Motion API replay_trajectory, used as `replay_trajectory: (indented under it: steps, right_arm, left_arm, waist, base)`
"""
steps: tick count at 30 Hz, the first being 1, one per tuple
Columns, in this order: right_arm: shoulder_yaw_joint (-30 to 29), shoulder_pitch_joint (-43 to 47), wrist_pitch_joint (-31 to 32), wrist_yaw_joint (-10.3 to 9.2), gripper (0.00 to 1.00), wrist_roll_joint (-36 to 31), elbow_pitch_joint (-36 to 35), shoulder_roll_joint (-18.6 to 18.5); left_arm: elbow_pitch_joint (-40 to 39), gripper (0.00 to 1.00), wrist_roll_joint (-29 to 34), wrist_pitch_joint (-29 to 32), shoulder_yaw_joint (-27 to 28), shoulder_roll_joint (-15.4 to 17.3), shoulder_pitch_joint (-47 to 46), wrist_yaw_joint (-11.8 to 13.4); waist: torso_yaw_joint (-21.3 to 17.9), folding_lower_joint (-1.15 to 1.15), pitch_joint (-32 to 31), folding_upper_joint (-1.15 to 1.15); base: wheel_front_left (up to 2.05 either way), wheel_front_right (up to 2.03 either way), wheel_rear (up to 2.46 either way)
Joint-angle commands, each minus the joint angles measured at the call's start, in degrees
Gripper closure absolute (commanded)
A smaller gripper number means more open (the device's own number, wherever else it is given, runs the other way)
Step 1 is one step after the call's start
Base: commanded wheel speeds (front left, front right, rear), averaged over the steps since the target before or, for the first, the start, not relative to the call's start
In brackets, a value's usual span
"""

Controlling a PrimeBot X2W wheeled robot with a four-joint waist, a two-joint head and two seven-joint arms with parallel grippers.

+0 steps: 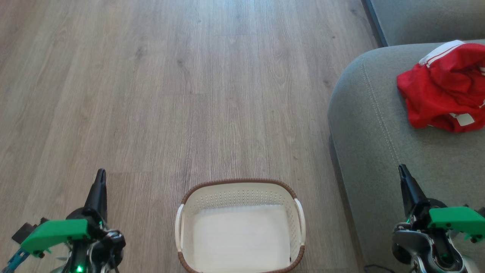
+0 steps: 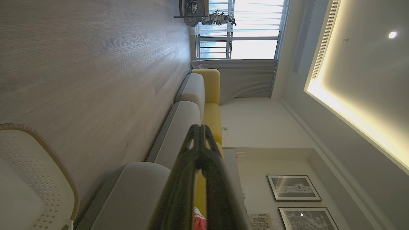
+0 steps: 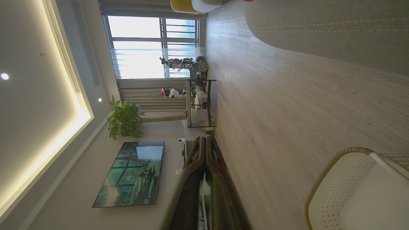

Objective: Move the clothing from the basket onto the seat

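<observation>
Head view: left hand [image 1: 100, 175] and right hand [image 1: 403, 170] clenched shut, both empty, flank the laundry basket [image 1: 238, 182] on the floor [image 1: 189, 94]; red clothing [image 1: 441, 91] lies on the grey-green sofa [image 1: 379, 151].

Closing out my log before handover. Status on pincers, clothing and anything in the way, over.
Both shut, empty: left pincer, right pincer. Red clothing lies on seat; basket is empty. Nothing seen in the way.
</observation>
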Motion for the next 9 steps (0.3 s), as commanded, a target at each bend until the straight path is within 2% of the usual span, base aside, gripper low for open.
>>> replay_trajectory:
  steps: [1,9]
  right_arm:
    - [0.95,-2.98,0.40,-0.01,1.00,0.33,-2.26,-0.25]
    - [0.95,-2.98,0.40,-0.01,1.00,0.33,-2.26,-0.25]
  left_arm:
    - [-1.56,1.00,-0.05,0.45,2.13,0.32,-2.81,-0.38]
    - [-1.56,1.00,-0.04,0.45,2.14,0.31,-2.81,-0.38]
  waist:
    - [0.00,0.00,0.00,0.00]
    - [0.00,0.00,0.00,0.00]
  base:
    - [0.00,0.00,0.00]
    - [0.00,0.00,0.00]
